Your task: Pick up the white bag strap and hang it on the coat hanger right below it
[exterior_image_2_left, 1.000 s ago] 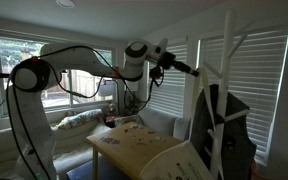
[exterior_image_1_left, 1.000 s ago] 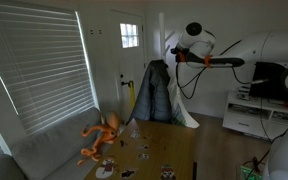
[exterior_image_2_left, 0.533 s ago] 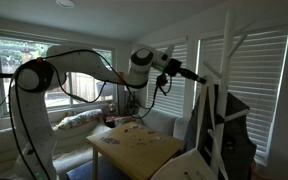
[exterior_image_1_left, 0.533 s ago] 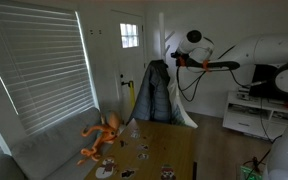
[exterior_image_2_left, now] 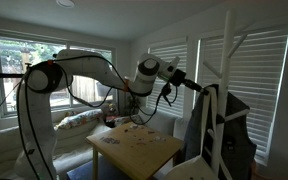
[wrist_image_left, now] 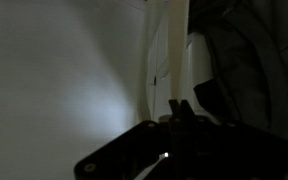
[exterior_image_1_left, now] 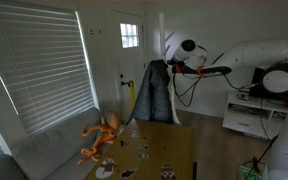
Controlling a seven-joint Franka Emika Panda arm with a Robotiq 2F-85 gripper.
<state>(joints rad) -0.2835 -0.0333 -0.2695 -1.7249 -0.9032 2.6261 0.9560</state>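
The white coat hanger (exterior_image_1_left: 161, 35) stands by the door, with a dark jacket (exterior_image_1_left: 156, 92) on it. It also shows in an exterior view (exterior_image_2_left: 225, 70). My gripper (exterior_image_1_left: 171, 64) is beside the stand's pole, below the upper pegs, seen too in an exterior view (exterior_image_2_left: 198, 87). The white bag strap (exterior_image_2_left: 196, 115) drops from it to the white cloth bag (exterior_image_2_left: 184, 163), whose edge shows beside the jacket (exterior_image_1_left: 184, 112). In the dark wrist view my gripper (wrist_image_left: 181, 106) has its jaws close together in front of the white pole (wrist_image_left: 176, 45). The strap itself shows plainly there.
A wooden table (exterior_image_1_left: 164, 140) with small items stands below the arm, also seen in an exterior view (exterior_image_2_left: 134, 145). An orange toy (exterior_image_1_left: 102, 135) sits on a grey sofa (exterior_image_1_left: 54, 150) under the blinds. A white cabinet (exterior_image_1_left: 249, 115) stands behind the arm.
My gripper has moved down and in toward the coat hanger's pole. The white bag has sunk with it.
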